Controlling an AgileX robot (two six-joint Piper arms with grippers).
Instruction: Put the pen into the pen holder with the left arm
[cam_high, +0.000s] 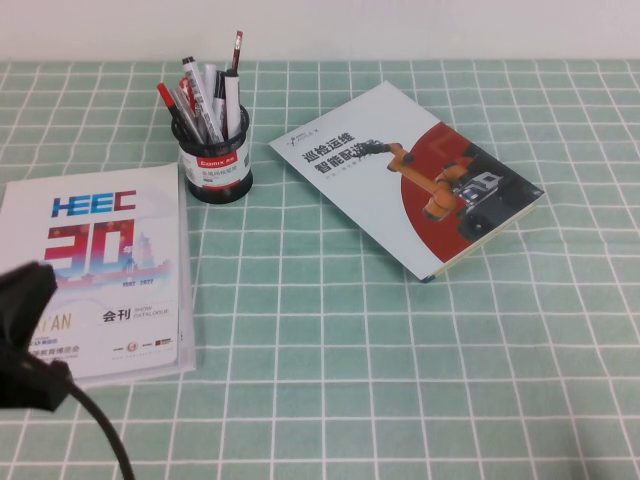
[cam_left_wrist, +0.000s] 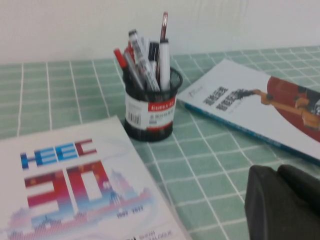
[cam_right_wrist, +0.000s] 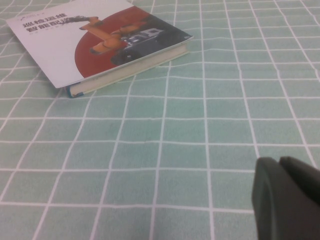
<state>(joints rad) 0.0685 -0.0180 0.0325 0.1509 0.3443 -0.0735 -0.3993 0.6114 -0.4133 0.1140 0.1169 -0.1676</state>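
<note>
Standing upright in the pen holder (cam_high: 214, 160) at the far left of the counter (cam_high: 400, 350), the pen (cam_high: 231, 100) — white barrel, black cap up — leans among slim red pens (cam_high: 172, 105) and other markers. The black mesh cup shows its red-and-white label toward the near side and sits just beyond the far right corner of a white catalogue (cam_high: 100, 270) printed with "HEEC 30", apart from it by a narrow strip of green checked cloth. To the right of the holder lies a thick book (cam_high: 405, 175) with an orange robot arm on its cover, turned at an angle. The left arm (cam_high: 30, 340) shows only as a dark mass with a cable at the near left edge, over the catalogue's near corner. In the left wrist view the left gripper (cam_left_wrist: 282, 202) hangs near the catalogue, fingers pressed narrow together and holding nothing. The right gripper (cam_right_wrist: 287, 197) sits low over bare cloth on the near side of the book — its fingers likewise drawn together, empty.
</note>
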